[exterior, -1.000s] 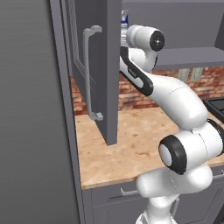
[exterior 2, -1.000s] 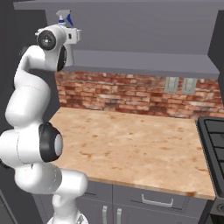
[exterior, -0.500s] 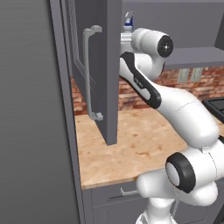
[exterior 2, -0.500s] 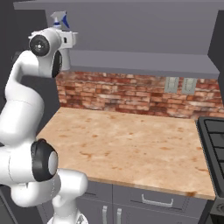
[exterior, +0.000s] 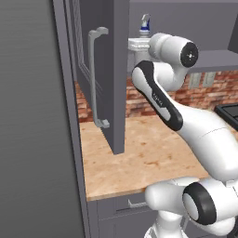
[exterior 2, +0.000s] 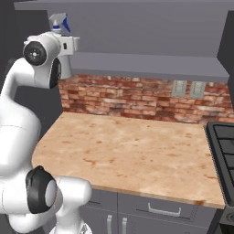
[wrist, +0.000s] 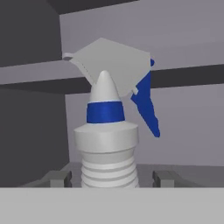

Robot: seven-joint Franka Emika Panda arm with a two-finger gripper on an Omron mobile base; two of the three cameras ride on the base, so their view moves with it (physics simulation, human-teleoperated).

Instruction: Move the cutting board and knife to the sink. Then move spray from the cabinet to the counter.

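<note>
Spray (wrist: 109,144) is held upright in the gripper, coming out of the open cabinet (exterior: 109,69), high at the scene's left above the counter (exterior 2: 132,155). Gripper (wrist: 110,178) brackets the bottle's neck, fingers part-open either side; they hold it. Risk, by judgement: a weak pinch on the slim neck lets it tip or drop when pulled out. Nothing visible on the shelf.

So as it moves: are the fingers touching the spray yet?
Touching. The hand view shows one finger on each side of the spray, and the base views show the bottle moving with them.
</note>
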